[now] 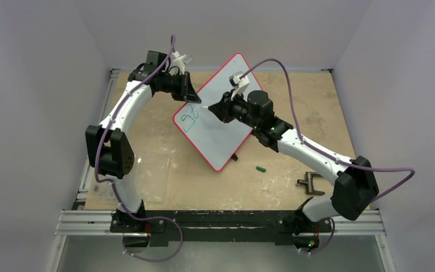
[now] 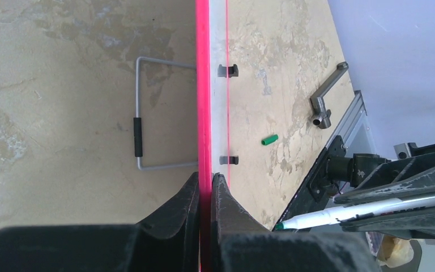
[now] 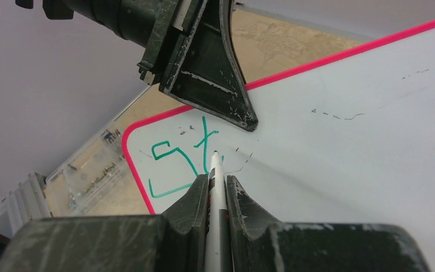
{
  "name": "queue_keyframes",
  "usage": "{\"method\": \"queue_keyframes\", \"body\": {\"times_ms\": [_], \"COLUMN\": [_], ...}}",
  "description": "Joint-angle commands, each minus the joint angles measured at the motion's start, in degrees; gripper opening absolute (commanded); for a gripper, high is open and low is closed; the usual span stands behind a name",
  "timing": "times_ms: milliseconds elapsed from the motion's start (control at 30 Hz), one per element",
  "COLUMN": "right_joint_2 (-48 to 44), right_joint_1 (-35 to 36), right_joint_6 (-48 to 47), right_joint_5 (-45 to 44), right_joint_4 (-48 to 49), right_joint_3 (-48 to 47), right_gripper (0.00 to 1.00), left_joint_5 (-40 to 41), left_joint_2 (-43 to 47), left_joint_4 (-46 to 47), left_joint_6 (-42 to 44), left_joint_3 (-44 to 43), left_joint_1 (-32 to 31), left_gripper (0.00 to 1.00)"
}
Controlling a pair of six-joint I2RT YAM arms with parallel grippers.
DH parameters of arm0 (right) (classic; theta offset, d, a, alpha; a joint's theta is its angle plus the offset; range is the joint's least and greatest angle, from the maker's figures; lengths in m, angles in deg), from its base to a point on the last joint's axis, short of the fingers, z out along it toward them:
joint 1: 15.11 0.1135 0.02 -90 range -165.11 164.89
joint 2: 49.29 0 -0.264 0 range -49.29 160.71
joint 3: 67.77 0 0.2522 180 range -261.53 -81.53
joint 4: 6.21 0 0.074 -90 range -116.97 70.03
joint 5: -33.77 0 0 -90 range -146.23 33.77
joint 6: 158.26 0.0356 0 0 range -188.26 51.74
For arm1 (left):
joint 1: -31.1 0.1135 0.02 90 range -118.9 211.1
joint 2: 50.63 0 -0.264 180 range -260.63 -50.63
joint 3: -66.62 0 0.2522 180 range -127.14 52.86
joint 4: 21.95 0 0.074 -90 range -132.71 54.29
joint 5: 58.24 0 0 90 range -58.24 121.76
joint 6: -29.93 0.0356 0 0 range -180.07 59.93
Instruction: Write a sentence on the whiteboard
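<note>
The whiteboard (image 1: 222,141), white with a thin red rim, stands tilted in the middle of the table. My left gripper (image 1: 188,94) is shut on its red rim (image 2: 204,85), one finger on each face (image 2: 205,177). My right gripper (image 3: 218,180) is shut on a white marker (image 3: 216,170), whose tip is just off the board face (image 3: 345,164). The sentence (image 3: 184,159) is green strokes reading "St" near the board's rounded corner, also visible from above (image 1: 190,119). One black finger of the left gripper (image 3: 215,85) lies on the board just above the writing.
A green marker cap (image 1: 261,169) and a grey metal crank tool (image 1: 310,184) lie on the table to the right. A clear plastic sheet (image 1: 153,173) lies at the left. A wire stand (image 2: 140,122) juts from the board's back. Walls close in on three sides.
</note>
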Motion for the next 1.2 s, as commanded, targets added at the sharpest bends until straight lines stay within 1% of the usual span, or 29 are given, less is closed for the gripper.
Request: {"method": "queue_keyframes", "body": {"times_ms": [0, 167, 267, 400, 533, 633, 733, 967, 1167], "right_joint_2": [-2.85, -4.29, -5.08, -5.67, -6.21, -6.7, -6.54, -5.51, -4.33], "right_joint_1": [-0.14, -0.25, -0.42, -0.46, -0.44, -0.68, -1.32, -4.0, -4.39], "right_joint_6": [0.26, 0.03, -0.31, -0.6, -1.67, -2.08, -2.09, -1.34, -2.5], "right_joint_5": [-2.6, -3.54, -3.94, -3.86, -3.61, -4.8, -4.82, 0.17, 3.06], "right_joint_4": [2.64, 2.95, 2.8, 2.99, 3.23, 3.33, 3.66, 9.62, 12.55], "right_joint_3": [2.36, 3.77, 4.43, 5.02, 5.7, 6.53, 7.07, 9.58, 10.06], "right_gripper": [0.0, 0.0, 0.0, 0.0, 0.0, 0.0, 0.0, 0.0, 0.0], "left_joint_5": [3.35, 5.29, 6.72, 7.32, 6.93, 6.05, 7.42, 8.26, 9.41], "left_joint_2": [1.93, 2.14, 2.88, 3.8, 3.61, 3.36, 2.52, 2.32, 3.05], "left_joint_4": [-2.12, -3.79, -4.63, -4.26, -4.47, -3.87, -3.85, -5.33, -5.39], "left_joint_6": [4.89, 4.57, 4.78, 4.91, 5.92, 6.26, 6.35, 6.39, 5.92], "left_joint_3": [0.42, -0.54, 0.48, 2.14, 2.01, 2.61, 2.55, 1.37, 1.58], "left_joint_1": [-3.46, -4.65, -4.99, -5.63, -5.83, -5.92, -5.92, -5.92, -5.92], "left_gripper": [0.0, 0.0, 0.0, 0.0, 0.0, 0.0, 0.0, 0.0, 0.0]}}
